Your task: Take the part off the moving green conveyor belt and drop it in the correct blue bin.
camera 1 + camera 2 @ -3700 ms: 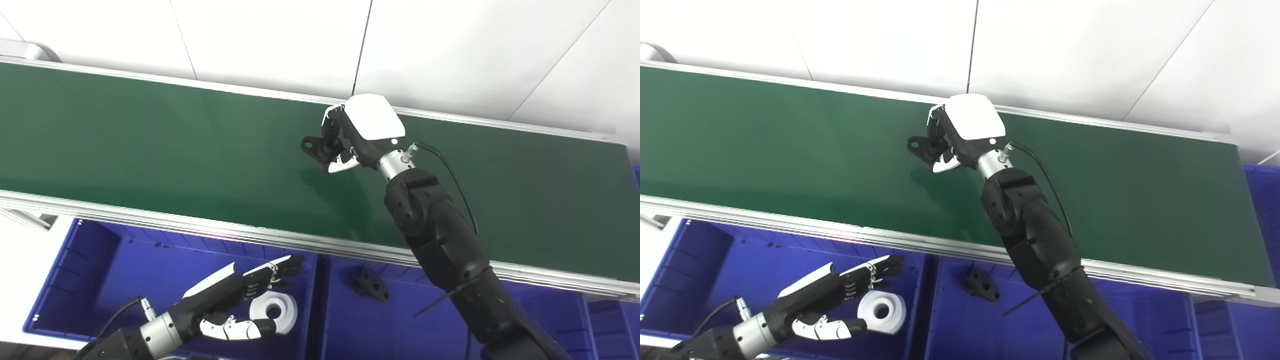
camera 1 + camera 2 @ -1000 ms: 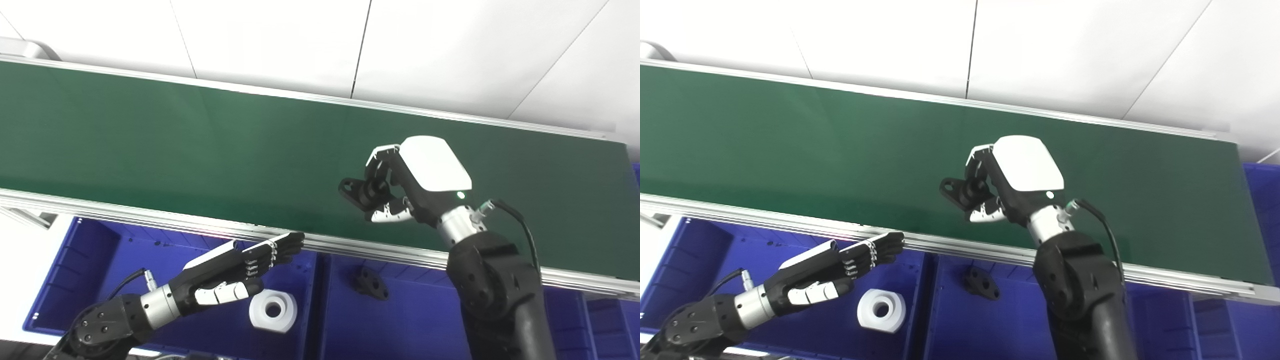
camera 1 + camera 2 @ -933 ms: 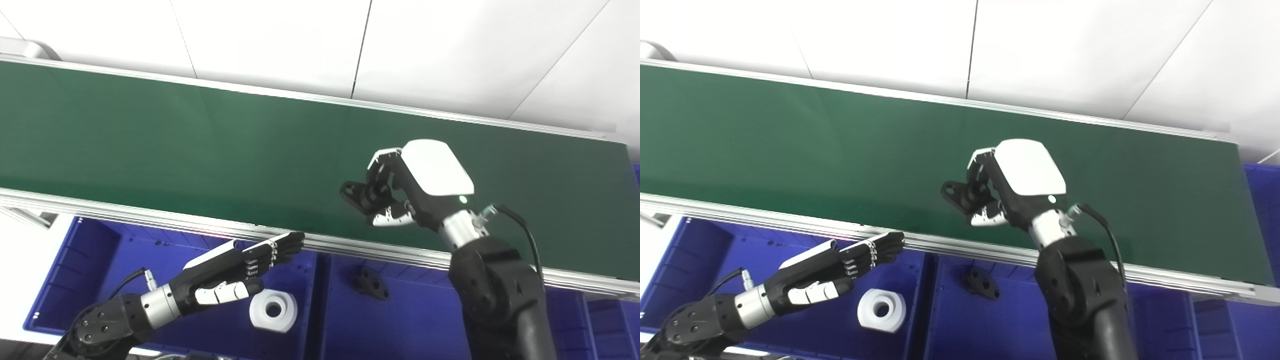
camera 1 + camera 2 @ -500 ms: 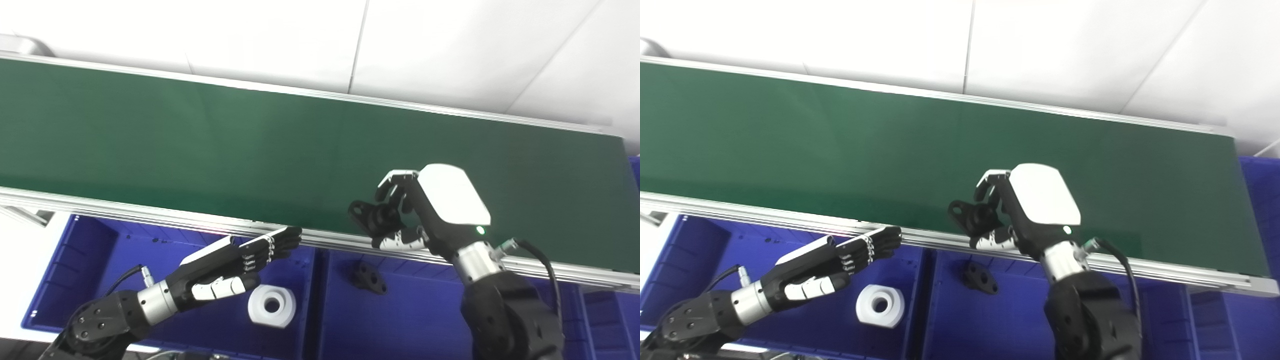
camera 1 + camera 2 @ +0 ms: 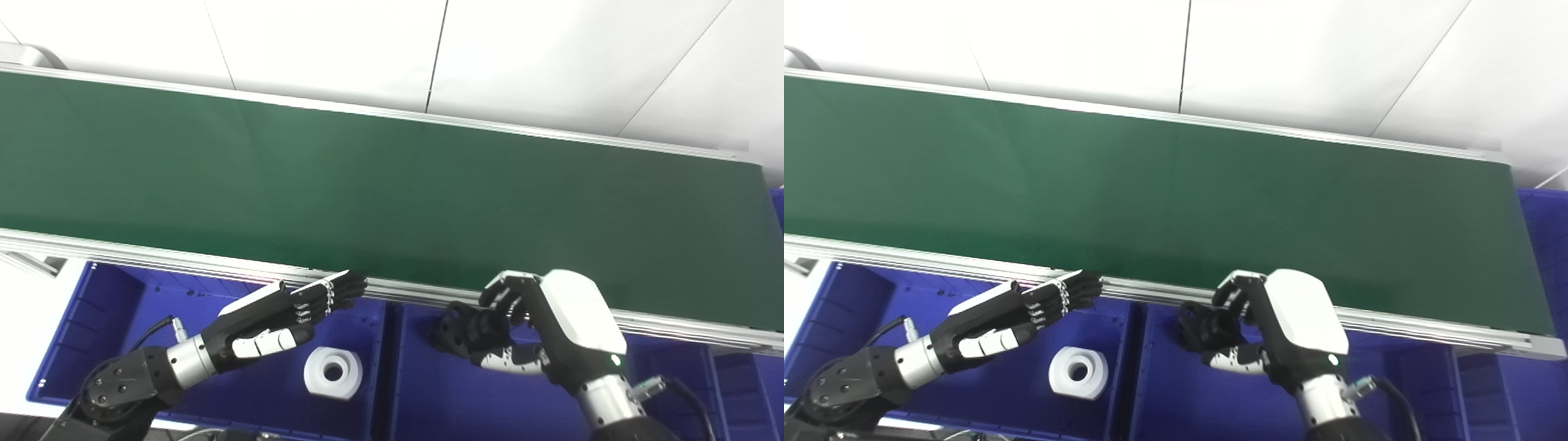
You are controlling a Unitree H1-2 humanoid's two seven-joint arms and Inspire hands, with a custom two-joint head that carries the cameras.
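Black against the blue bin [image 5: 422, 392] beneath it, the flanged part [image 5: 460, 326] sits clamped in the right hand [image 5: 539, 331], while the left hand [image 5: 288, 306], fingers straight and together, holds nothing above a white ring [image 5: 332, 372].

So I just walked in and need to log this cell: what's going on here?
The right hand holds a black part in its fingers over the middle blue bin, just below the near rail of the green conveyor belt, which carries nothing in view. The left hand hovers open over the left blue bin, where a white ring-shaped part lies.
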